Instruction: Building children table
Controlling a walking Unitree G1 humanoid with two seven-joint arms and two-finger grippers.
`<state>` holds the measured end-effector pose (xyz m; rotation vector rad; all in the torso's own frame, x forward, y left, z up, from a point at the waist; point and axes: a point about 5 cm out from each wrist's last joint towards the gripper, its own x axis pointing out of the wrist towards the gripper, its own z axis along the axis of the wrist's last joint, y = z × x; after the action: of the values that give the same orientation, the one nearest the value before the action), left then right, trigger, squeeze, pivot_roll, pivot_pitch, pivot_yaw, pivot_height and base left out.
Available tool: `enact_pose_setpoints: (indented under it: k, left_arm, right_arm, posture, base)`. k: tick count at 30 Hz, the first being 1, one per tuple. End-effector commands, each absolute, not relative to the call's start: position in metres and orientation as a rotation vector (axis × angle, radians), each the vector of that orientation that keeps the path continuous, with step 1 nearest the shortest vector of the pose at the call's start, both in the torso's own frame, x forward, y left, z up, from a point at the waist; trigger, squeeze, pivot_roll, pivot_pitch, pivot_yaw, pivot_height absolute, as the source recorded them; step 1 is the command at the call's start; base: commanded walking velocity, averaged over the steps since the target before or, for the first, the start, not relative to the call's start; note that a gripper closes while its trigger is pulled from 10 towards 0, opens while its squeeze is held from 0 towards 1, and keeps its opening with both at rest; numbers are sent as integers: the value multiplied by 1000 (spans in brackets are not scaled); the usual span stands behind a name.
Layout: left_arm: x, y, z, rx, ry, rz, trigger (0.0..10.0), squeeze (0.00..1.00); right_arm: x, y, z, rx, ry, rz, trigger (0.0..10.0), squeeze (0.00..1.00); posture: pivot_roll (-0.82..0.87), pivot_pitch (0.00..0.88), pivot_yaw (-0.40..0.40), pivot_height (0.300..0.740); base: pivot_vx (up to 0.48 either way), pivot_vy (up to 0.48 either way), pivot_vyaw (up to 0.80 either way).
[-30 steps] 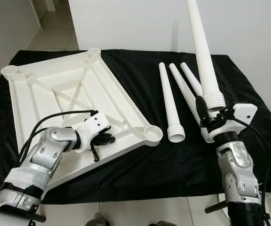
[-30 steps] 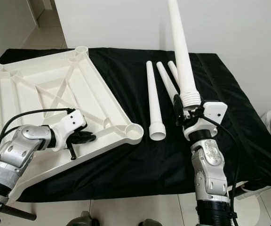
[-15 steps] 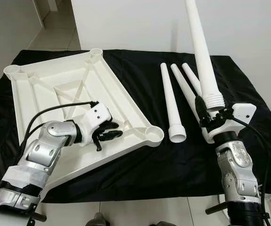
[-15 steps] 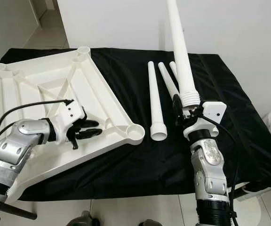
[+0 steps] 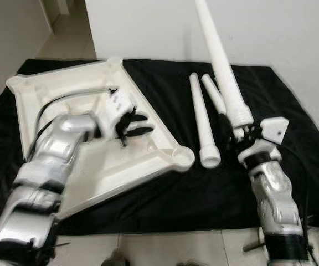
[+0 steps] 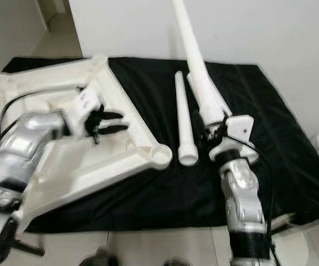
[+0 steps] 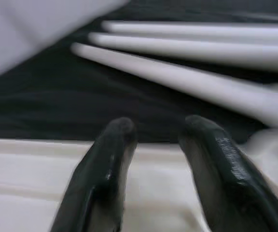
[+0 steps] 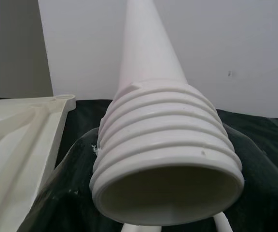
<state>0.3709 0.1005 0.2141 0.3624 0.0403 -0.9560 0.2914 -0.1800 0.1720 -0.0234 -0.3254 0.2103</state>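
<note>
Left hand [image 5: 133, 124] now farther over tabletop [image 5: 54, 100]

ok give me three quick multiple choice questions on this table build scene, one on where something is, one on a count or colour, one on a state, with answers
1. Where is the left gripper?
A. over the upturned white tabletop
B. on the floor
C. against the wall

2. How many white legs lie loose on the black cloth?
A. none
B. three
C. five

3. What state is the right gripper in?
A. open and empty
B. shut on a leg near its threaded end
C. shut on the cloth

Answers:
1 A, its black fingers sit above the tabletop near the long edge.
2 B, three legs lie side by side on the cloth.
3 B, the held leg rises tilted from that gripper, and the right wrist view has its ribbed end between the fingers.
</note>
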Motion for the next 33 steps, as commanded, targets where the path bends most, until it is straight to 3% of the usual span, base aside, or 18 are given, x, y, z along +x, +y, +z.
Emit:
enact_pose_setpoints:
  k: [1, 9, 10, 11, 13, 14, 18, 22, 25, 33]
  left_arm:
    - [378, 97, 209, 295, 72, -912, 10000, 1000]
    - [385, 75, 219, 48, 68, -913, 10000, 1000]
    - [388, 70, 222, -21, 75, -900, 10000, 533]
    - [389, 66, 224, -116, 97, -900, 10000, 0]
    - [389, 66, 224, -116, 97, -900, 10000, 0]
    - [390, 63, 226, -219, 131, -914, 10000, 0]
    - [389, 61, 228, -298, 158, -928, 10000, 0]
    - [392, 55, 238, -553, 235, -950, 10000, 0]
    - [392, 55, 238, -553, 235, -950, 10000, 0]
    - [394, 51, 248, -750, 290, -967, 10000, 0]
  right_arm:
    - [292, -179, 175, -26, -354, 208, 10000, 0]
    - [292, -173, 178, -61, -381, 200, 10000, 0]
    - [292, -171, 177, -81, -386, 220, 10000, 0]
    - [291, -168, 177, -90, -394, 241, 10000, 0]
    - [291, -168, 177, -90, -394, 241, 10000, 0]
    - [289, -166, 178, -95, -403, 258, 10000, 0]
    - [289, -164, 178, -96, -408, 270, 10000, 0]
    - [287, -153, 178, -119, -425, 344, 10000, 0]
    - [287, -153, 178, -119, -425, 344, 10000, 0]
    - [285, -129, 174, -193, -424, 501, 10000, 0]
  posture:
    - [6, 0, -15, 740]
    - [-26, 0, 1, 740]
    - [-28, 0, 6, 740]
    - [-29, 0, 12, 740]
    - [-29, 0, 12, 740]
    - [-26, 0, 14, 740]
    - [-26, 0, 14, 740]
    - [-8, 0, 8, 740]
    - [-8, 0, 8, 740]
    - [-5, 0, 1, 740]
  base:
    - [0, 0, 0]
    - [0, 0, 0]
    - [0, 0, 0]
    - [0, 0, 0]
    - [0, 0, 0]
    - [0, 0, 0]
    - [0, 0, 0]
    - [0, 0, 0]
    - [0, 0, 0]
    - [0, 0, 0]
